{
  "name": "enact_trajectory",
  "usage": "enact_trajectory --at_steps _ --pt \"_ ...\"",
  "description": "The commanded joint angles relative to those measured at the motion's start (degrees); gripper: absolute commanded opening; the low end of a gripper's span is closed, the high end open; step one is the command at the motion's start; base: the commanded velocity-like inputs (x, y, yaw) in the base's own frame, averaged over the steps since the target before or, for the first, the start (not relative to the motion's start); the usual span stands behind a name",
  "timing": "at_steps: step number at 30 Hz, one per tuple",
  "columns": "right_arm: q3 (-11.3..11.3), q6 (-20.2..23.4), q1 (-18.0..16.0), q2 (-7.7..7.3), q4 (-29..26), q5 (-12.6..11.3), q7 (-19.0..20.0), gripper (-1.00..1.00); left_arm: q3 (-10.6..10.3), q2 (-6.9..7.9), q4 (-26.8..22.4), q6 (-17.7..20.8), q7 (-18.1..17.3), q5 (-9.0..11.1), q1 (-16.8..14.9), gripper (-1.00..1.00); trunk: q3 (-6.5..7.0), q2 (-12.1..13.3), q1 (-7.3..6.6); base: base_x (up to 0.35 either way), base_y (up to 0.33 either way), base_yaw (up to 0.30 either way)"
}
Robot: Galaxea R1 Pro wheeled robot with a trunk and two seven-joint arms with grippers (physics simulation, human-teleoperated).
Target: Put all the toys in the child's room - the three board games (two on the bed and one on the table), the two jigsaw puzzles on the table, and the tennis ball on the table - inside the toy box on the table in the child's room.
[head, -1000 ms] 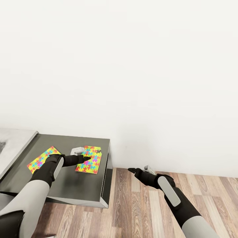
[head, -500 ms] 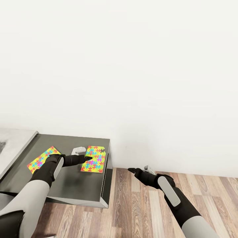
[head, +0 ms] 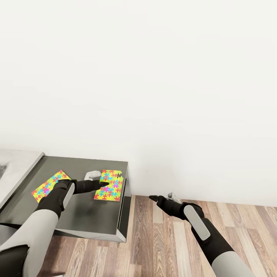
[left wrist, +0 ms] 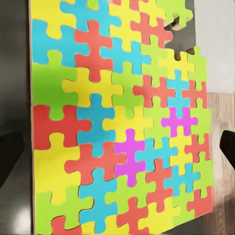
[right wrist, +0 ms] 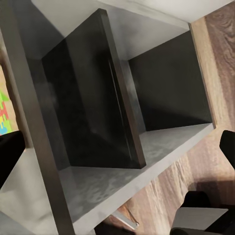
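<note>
Cabinet-top jigsaw puzzle [head: 110, 185] under left hand [head: 100, 184]

You have two jigsaw puzzles lying flat on the dark grey cabinet top. The near puzzle [head: 109, 185], a board of yellow, red, blue, green and pink interlocking pieces, sits by the cabinet's right edge with a notch at its far corner. The other puzzle [head: 48, 186] lies at its nine o'clock, turned diagonally.

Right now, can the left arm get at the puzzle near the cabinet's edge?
Probably yes: the left gripper hovers right over that puzzle, open, with nothing between them; the dark cabinet top around it leaves approach room.
</note>
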Motion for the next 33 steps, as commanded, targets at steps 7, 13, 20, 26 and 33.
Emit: enact_trajectory --at_steps 7,13,20,26,33 --pt "0.2 0.1 0.0 -0.07 -0.1 -0.5 -0.4 1.00 0.2 -0.51 0.0 0.4 -2.3 -0.5 0.0 1.00 -0.09 -0.1 0.03 0.000 0.000 0.000" --pt "0.1 0.1 0.0 -0.07 -0.1 -0.5 -0.4 1.00 0.2 -0.55 0.0 0.4 -2.5 -0.5 0.0 1.00 -0.09 -0.1 0.03 0.000 0.000 0.000" --pt "0.1 0.1 0.0 -0.11 -0.1 -0.5 -0.4 1.00 0.2 -0.63 0.0 0.4 -2.6 -0.5 0.0 1.00 -0.09 -0.1 0.03 0.000 0.000 0.000" --pt "0.1 0.1 0.0 -0.15 -0.1 -0.5 -0.4 1.00 0.2 -0.64 0.0 0.4 -2.7 -0.4 0.0 1.00 -0.09 -0.1 0.03 0.000 0.000 0.000" --pt "0.1 0.1 0.0 -0.17 -0.1 -0.5 -0.4 1.00 0.2 -0.64 0.0 0.4 -3.0 -0.4 0.0 1.00 -0.09 -0.1 0.03 0.000 0.000 0.000"
